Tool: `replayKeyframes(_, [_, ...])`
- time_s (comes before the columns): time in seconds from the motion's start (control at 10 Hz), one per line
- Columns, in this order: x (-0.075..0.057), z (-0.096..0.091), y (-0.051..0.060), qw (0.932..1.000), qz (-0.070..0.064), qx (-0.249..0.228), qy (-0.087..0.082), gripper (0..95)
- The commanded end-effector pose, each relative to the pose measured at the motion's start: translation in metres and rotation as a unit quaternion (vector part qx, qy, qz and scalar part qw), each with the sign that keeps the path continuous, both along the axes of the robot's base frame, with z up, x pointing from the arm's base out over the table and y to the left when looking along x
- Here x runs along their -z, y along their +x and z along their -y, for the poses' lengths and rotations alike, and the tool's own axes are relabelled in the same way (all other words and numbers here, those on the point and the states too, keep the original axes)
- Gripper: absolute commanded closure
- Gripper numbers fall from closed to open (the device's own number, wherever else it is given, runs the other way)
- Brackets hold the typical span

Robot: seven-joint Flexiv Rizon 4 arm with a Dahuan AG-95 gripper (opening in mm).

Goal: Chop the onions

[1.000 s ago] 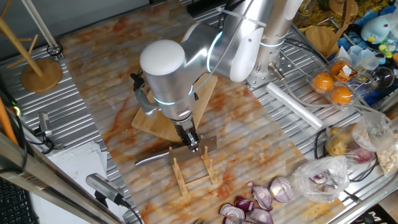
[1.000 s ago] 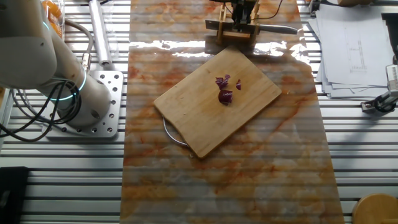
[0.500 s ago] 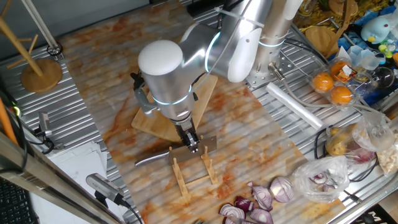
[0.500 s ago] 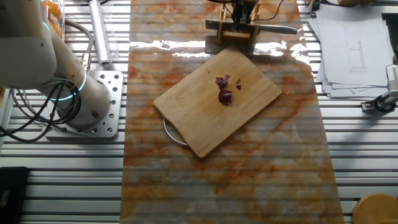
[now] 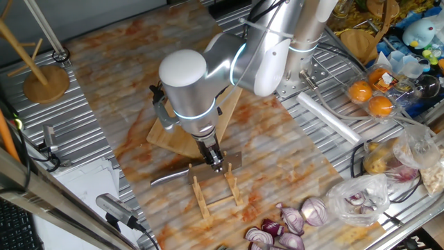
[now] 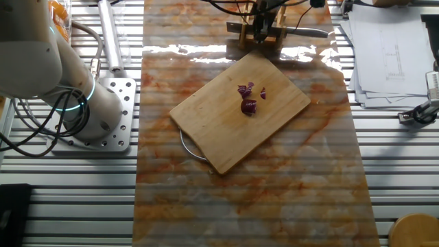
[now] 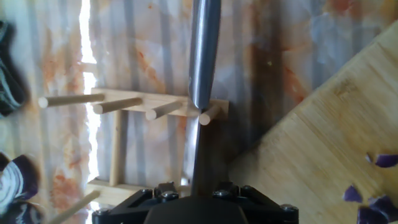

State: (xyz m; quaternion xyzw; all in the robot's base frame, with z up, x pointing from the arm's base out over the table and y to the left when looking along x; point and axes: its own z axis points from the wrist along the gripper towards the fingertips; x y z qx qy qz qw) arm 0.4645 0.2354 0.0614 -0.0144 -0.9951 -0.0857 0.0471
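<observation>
The onions [image 6: 249,99] are a small cluster of dark purple pieces on the wooden cutting board [image 6: 226,130]. In the hand view they show at the lower right [image 7: 375,207]. A steel knife [image 5: 170,178] lies across a wooden peg rack [image 5: 215,191] just off the board's corner. My gripper [image 5: 216,162] reaches down onto the knife at the rack, its fingers partly open around it. From the other side, my gripper [image 6: 263,27] is at the table's far edge, well away from the onions. In the hand view the knife [image 7: 204,56] runs straight out from between my jaws, and the fingertips are hidden.
Halved red onions [image 5: 291,226] lie near the table's front edge beside a clear plastic bag [image 5: 361,198]. Oranges [image 5: 371,97] and clutter sit at the right. A wooden stand [image 5: 45,80] is at the far left. Papers [image 6: 384,55] lie beside the mat.
My arm's elbow has shifted slightly down and the hand has tilted a little. The knife, rack and onions have not moved.
</observation>
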Motion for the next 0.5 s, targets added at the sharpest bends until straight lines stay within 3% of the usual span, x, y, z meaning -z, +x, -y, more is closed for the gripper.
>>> replayKeyframes(0.1, [0.005,-0.0001,0.0013,1.0,0.003,-0.001,0.001,57.0])
replayKeyframes(0.5, [0.011,-0.0012,0.0031,1.0,0.001,0.002,0.005,57.0])
